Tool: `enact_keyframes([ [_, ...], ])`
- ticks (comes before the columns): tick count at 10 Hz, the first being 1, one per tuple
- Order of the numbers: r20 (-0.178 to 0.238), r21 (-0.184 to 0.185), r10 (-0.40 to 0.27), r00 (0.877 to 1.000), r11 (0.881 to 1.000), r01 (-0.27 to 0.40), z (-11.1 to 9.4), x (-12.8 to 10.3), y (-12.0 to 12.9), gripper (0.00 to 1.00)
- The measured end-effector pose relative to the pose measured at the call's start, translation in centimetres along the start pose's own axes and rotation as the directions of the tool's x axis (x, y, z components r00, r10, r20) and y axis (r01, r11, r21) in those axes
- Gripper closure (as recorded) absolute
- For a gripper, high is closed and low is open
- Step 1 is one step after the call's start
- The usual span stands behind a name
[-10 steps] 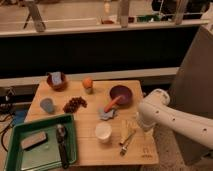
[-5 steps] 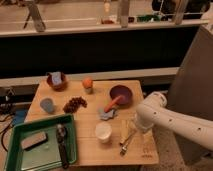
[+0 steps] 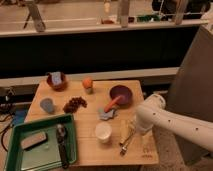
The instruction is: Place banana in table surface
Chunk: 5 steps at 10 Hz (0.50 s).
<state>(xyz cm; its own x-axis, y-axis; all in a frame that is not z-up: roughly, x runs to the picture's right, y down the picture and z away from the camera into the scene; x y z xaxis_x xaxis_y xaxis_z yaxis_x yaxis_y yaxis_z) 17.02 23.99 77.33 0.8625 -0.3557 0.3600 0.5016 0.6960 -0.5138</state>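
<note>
A: Where is the gripper (image 3: 133, 131)?

B: At the end of the white arm (image 3: 167, 120), low over the right front part of the table (image 3: 87, 118). The arm's wrist hides most of it, so I cannot tell if it is open, closed or gripping anything.

A: And the banana (image 3: 123, 129)?

B: It is on the table, running toward the front edge, between the white cup (image 3: 103, 132) and the gripper. It is just beside the gripper, but I cannot tell whether they touch. The fork (image 3: 126, 144) lies slanted just in front of the banana.

A: What has changed since a second ago?

B: The arm has swung left in the picture. Its wrist end was nearer the table's right edge then, and half a second ago it had come partway in. Now it is right next to the banana. The banana, fork and cup look to be in the same spots.

A: The rest?

B: Unmoved.
- The purple bowl (image 3: 121, 94) has the carrot (image 3: 112, 105) at its front rim.
- The orange (image 3: 87, 82) is further back.
- A brown bowl (image 3: 56, 81) is at the far left.
- The grapes (image 3: 75, 104) and a blue cup (image 3: 47, 105) are in front of it.
- The green tray (image 3: 47, 156) is at the front left and holds a dark spoon (image 3: 61, 142) and a flat block (image 3: 34, 140).
</note>
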Motion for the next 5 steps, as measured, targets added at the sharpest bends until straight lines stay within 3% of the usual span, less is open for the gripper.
enact_keyframes([
  [3, 0.01, -0.004, -0.154, 0.988, 0.988, 0.154, -0.8, -1.3, -1.4, 0.2],
  [5, 0.013, 0.004, -0.25, 0.968, 0.968, 0.25, -1.1, -2.1, -2.2, 0.2],
])
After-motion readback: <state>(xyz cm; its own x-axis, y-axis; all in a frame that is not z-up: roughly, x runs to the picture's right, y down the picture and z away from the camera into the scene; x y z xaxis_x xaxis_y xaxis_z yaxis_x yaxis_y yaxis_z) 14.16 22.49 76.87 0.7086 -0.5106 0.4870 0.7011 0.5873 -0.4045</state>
